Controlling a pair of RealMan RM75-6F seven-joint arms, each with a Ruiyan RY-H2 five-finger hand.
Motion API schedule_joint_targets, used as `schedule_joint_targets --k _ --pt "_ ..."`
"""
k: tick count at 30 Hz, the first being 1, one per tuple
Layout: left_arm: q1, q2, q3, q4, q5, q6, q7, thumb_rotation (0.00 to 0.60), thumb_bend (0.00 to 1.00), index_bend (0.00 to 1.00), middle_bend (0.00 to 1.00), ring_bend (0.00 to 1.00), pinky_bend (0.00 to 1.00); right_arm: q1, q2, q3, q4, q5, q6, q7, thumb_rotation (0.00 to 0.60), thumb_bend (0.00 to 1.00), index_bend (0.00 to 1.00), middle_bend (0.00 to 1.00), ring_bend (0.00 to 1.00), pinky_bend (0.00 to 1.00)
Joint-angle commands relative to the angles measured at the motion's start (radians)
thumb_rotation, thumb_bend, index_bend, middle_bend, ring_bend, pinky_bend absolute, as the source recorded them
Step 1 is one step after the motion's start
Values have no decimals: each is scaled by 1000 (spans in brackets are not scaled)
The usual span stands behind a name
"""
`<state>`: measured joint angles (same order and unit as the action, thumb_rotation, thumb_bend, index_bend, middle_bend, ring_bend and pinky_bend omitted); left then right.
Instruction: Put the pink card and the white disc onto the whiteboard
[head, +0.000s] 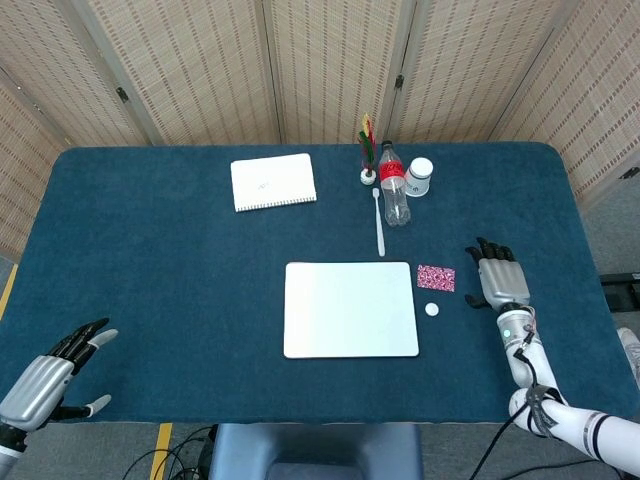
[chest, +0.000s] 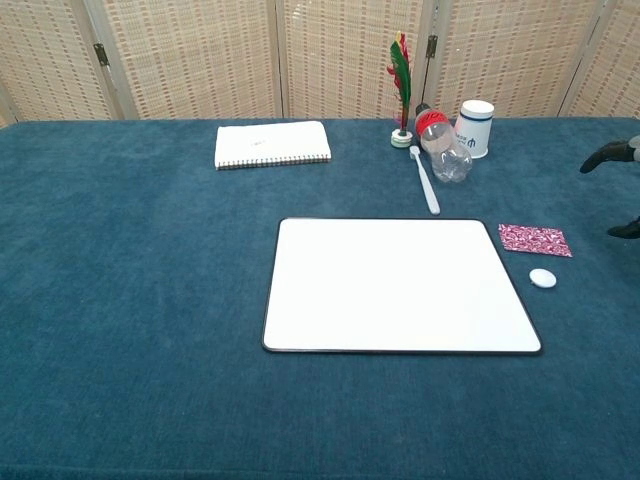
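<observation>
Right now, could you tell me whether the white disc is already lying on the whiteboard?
No, the white disc lies on the blue cloth just right of the whiteboard, apart from its edge.

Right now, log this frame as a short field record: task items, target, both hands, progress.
pink card: flat on the cloth, just right of the whiteboard, not on it
white disc: on the cloth below the card, off the board
whiteboard: centre of table, nothing on it
right hand: fingers apart, holding nothing, right of the card, apart from it
left hand: near table's front left corner, fingers apart, holding nothing
progress: neither item placed yet
</observation>
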<state>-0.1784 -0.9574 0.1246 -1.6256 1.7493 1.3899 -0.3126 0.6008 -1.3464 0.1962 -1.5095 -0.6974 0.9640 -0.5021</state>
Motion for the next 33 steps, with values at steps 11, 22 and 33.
schedule_joint_targets --k 11,22,33 --pt "-14 -5 -6 14 -32 -23 -7 600 255 126 50 53 186 48 -79 -4 98 49 -24 -16 600 211 302 26 0 0" --pt "-16 -7 -6 8 -40 -29 9 600 255 127 50 53 186 69 -114 -21 128 69 -30 -37 600 172 253 0 0 0" --pt "-17 -6 -3 15 -34 -23 1 600 255 129 50 53 186 128 -95 -41 93 166 -38 -153 600 142 156 0 0 0"
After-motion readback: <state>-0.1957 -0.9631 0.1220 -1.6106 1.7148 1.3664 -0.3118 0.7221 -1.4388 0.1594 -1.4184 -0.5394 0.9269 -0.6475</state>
